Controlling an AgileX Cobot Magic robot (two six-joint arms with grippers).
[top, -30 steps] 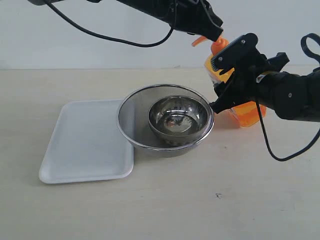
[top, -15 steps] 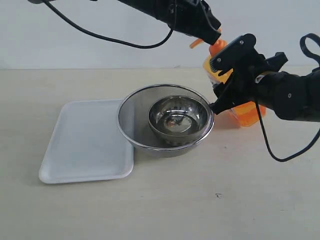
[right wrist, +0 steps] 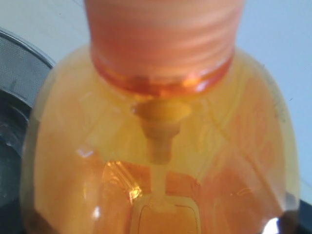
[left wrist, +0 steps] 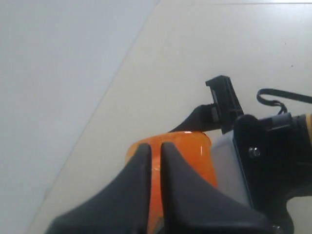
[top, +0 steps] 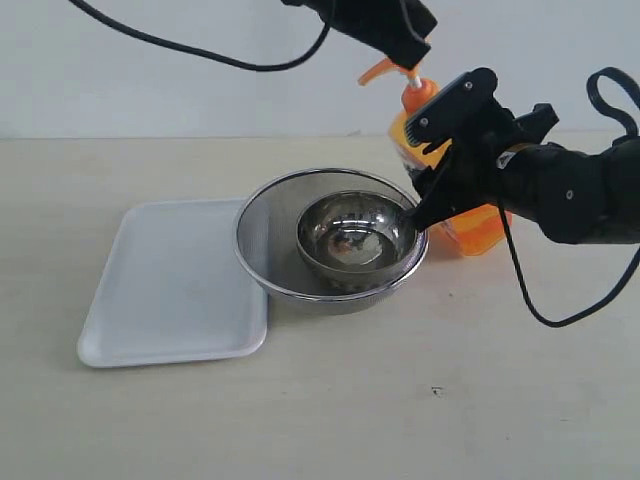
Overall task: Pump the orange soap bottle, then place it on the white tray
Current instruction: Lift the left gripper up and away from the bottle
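Clamping the orange soap bottle (top: 478, 226) is the right hand (top: 428, 170); left hand (top: 408, 48) closed above

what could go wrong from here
1. The bottle leans in the right gripper; a push from the left gripper on the pump head might slip off or twist the bottle loose.
2. The strainer sits between the bottle and the tray, so a low carry could knock it.
3. The pump head points towards the strainer, so soap may land in it.
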